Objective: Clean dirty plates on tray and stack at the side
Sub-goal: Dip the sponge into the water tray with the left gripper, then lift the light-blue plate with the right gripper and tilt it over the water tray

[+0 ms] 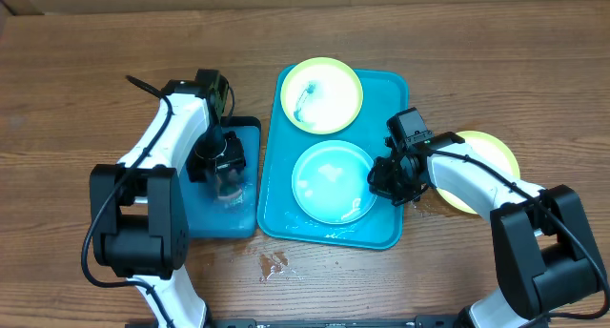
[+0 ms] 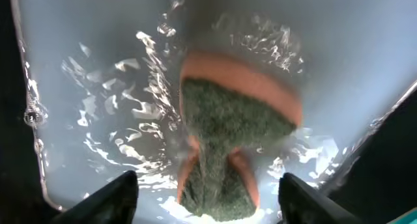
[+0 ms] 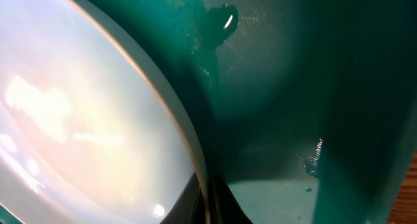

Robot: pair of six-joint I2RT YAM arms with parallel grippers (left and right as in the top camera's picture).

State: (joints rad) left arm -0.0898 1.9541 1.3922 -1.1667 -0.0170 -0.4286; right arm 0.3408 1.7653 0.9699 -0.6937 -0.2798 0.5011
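Just between fingers (image 3: 185, 204), blue plate (image 3: 85, 120) (rim)

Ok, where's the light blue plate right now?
In the overhead view the light blue plate lies in the turquoise tray, below the smeared yellow-green plate, right gripper at its right rim.

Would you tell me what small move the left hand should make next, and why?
Probably open the left hand wider to let go of the sponge: its fingers stand open either side of it in the water.
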